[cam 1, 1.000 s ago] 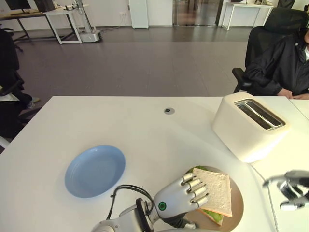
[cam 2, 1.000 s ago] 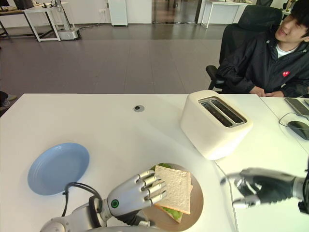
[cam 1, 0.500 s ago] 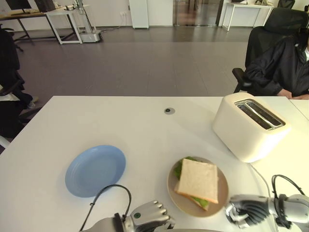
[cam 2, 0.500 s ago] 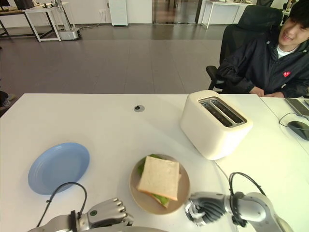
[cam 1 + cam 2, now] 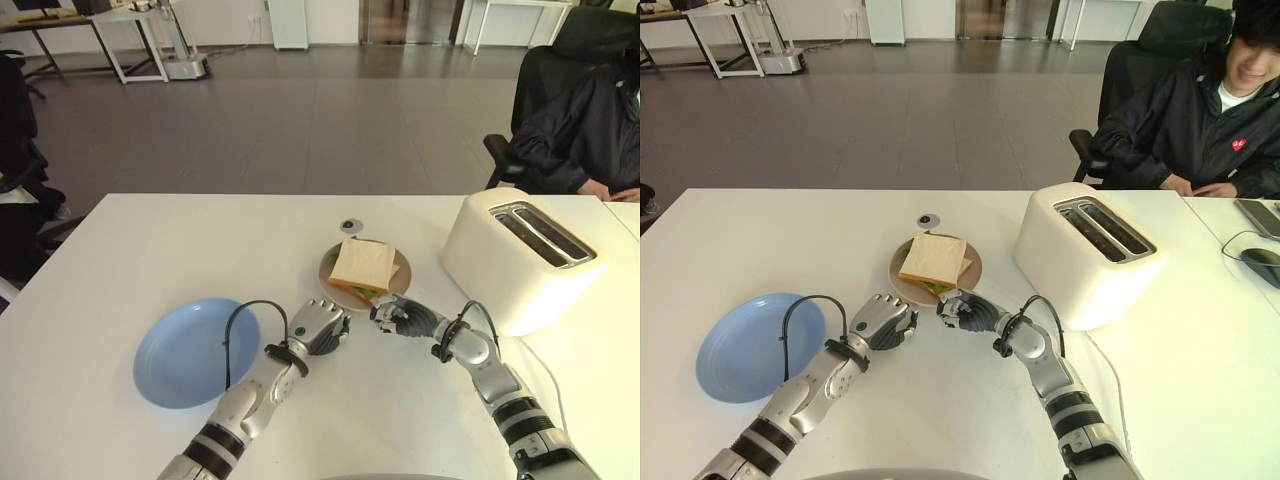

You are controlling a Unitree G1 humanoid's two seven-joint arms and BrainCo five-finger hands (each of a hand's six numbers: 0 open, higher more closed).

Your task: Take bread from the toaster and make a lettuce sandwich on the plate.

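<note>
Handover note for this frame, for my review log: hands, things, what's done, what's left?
Left hand: curled, holding nothing, on the table just short of the brown plate.
Right hand: curled, holding nothing, at that plate's near rim.
Sandwich: bread over lettuce, on the brown plate, left of the toaster. Blue plate far left.
Done: sandwich assembled.
Left: probably only drawing the hands clear.

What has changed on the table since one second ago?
The brown plate with the sandwich moved away from the robot, toward the table's middle. The left hand let go of the sandwich; it and the right hand now lie curled by the plate's near rim. The toaster and blue plate stayed.
</note>
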